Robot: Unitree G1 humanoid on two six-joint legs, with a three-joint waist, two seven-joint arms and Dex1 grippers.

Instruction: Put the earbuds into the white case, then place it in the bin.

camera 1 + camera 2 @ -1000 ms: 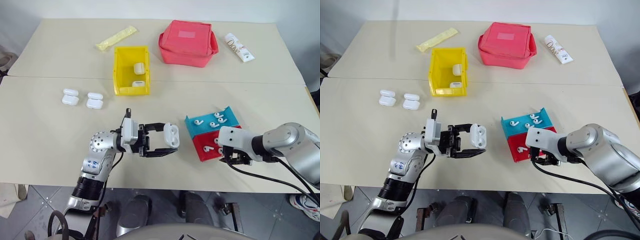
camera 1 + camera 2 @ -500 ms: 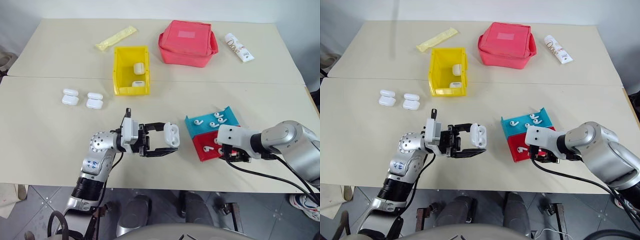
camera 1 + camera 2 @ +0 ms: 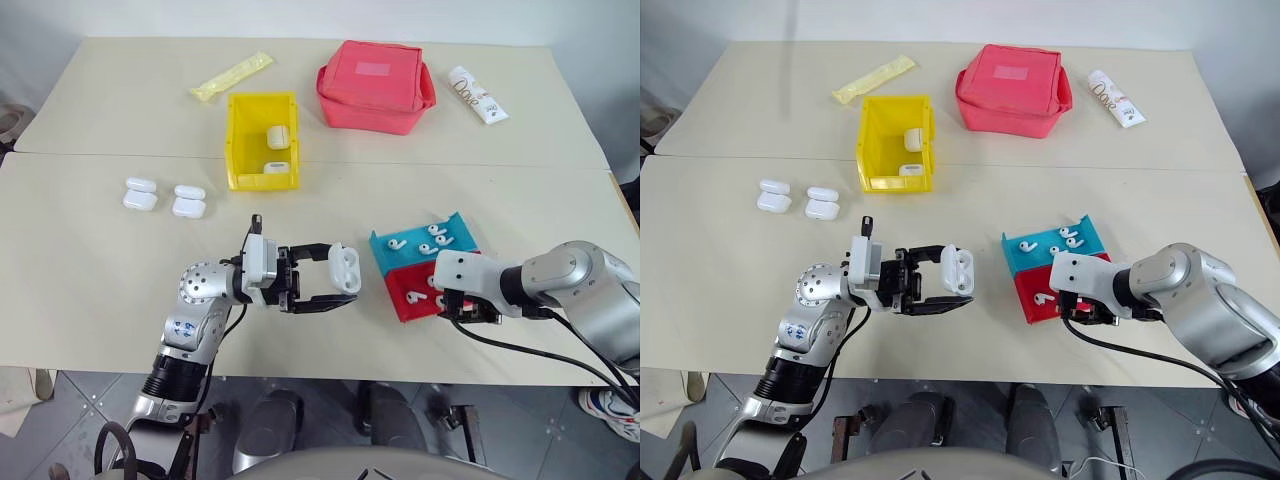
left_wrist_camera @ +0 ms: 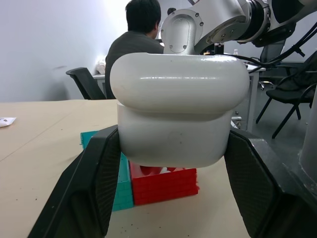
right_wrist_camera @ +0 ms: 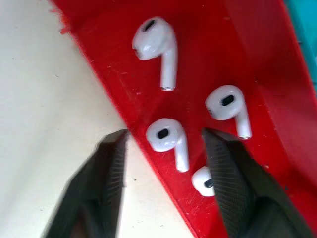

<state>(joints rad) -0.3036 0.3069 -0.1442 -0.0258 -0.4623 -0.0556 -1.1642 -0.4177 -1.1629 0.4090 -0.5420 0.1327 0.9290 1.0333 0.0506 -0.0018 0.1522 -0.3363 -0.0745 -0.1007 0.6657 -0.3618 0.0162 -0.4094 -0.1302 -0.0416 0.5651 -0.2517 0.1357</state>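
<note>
Gripping white case [image 4: 181, 109] — left gripper [image 3: 338, 287] clamped on it above table [image 3: 90, 280]. Right gripper [image 5: 163, 163] parted over red tray [image 5: 208, 54], one earbud [image 5: 167, 140] between fingers, untouched — bin [image 3: 262, 140] well beyond.

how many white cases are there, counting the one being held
5, though more may be hidden in the bin: one white case in the left gripper, two open cases on the table, two in the yellow bin.
</note>
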